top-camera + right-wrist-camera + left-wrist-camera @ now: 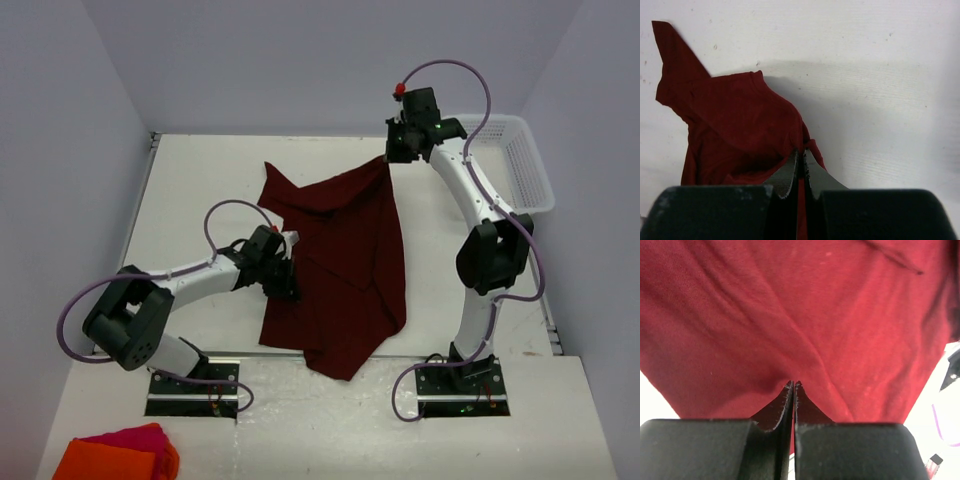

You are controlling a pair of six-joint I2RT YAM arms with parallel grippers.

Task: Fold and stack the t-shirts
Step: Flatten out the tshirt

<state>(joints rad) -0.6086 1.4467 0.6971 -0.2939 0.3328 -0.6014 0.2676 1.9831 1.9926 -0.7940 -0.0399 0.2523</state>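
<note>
T-shirt (345,270): maroon, rumpled on the counter (200,180).
Left pincer (285,280): closed tight on its left edge.
Right pincer (393,158): closed tight on its raised far corner.

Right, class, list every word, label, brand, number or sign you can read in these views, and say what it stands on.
None: no readable text in any view.
The maroon t-shirt is plain, no print or tag showing.
The white basket and the table carry no legible label.
</note>
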